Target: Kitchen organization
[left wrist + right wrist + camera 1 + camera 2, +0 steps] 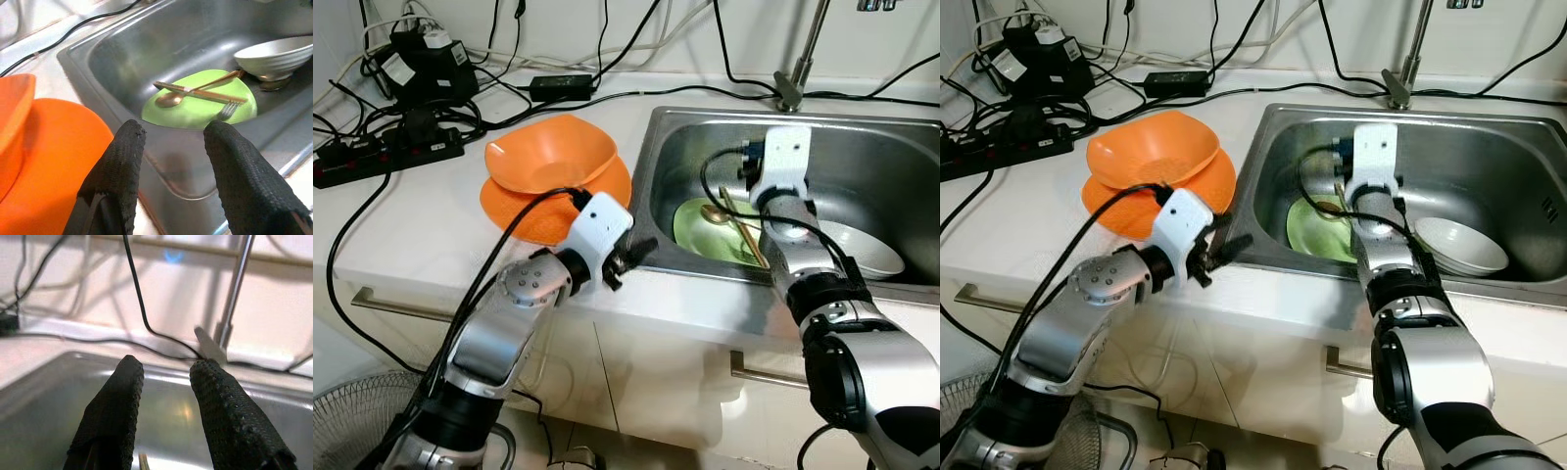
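Observation:
An orange bowl (551, 152) rests tilted on an orange plate (524, 217) on the white counter, left of the sink. Inside the sink lies a green plate (195, 111) carrying a gold spoon (168, 100), a fork (226, 110) and chopsticks (200, 93). A white bowl (873, 255) sits to its right. My left gripper (171, 134) hovers open and empty over the counter's front edge, between the orange plate and the sink's left rim. My right gripper (164, 369) is open and empty above the sink, pointing at the back wall and faucet.
The steel sink (646, 186) has a faucet (791, 86) at its back rim. A power strip (386, 159), adapters and several cables crowd the counter's back left. A fan (352, 426) stands on the floor below, beside cabinet handles.

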`<state>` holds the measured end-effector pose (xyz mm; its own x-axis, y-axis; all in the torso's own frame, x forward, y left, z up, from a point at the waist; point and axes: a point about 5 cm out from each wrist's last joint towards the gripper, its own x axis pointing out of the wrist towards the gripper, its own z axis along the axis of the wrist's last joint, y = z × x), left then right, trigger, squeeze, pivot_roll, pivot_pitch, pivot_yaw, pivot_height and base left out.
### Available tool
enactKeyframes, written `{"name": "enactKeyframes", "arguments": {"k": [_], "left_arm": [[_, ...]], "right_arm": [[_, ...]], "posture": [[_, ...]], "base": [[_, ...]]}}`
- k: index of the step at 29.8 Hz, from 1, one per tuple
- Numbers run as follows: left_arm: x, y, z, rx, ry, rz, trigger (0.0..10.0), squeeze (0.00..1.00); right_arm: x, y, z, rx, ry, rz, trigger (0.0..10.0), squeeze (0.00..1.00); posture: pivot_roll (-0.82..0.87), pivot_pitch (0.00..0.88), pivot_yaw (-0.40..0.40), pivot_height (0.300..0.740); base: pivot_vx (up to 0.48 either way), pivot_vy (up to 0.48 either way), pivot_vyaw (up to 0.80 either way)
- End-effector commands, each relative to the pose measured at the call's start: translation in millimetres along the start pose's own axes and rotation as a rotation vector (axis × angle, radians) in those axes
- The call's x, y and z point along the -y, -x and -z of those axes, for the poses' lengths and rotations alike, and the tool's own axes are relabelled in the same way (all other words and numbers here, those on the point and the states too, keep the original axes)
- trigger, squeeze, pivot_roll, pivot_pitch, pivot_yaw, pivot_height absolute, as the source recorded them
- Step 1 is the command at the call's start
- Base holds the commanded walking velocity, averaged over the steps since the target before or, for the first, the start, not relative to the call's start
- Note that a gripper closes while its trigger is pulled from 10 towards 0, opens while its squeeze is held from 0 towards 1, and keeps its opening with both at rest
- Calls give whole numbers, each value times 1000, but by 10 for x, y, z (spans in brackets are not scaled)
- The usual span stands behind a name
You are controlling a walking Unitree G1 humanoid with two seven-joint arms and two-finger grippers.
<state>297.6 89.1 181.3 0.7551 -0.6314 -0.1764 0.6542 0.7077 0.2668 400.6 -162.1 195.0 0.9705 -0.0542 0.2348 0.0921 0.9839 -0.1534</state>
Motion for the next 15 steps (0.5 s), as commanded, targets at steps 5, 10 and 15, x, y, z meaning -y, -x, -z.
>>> {"name": "enactKeyframes", "arguments": {"k": [5,10,15], "left_arm": [[-89,-7,-36,21,-11,-66,10000,0],[-188,-1,-112,64,-34,-146,10000,0],[-398,38,-301,138,-75,-309,10000,0]], "right_arm": [[-30,-33,-196,118,-57,-13,10000,0],[-80,3,-210,158,-86,-39,10000,0],[-166,97,-125,169,-125,-75,10000,0]], "posture": [[179,13,88,740],[182,15,87,740],[188,19,84,740]], "base": [[0,0,0],[0,0,0],[0,0,0]]}}
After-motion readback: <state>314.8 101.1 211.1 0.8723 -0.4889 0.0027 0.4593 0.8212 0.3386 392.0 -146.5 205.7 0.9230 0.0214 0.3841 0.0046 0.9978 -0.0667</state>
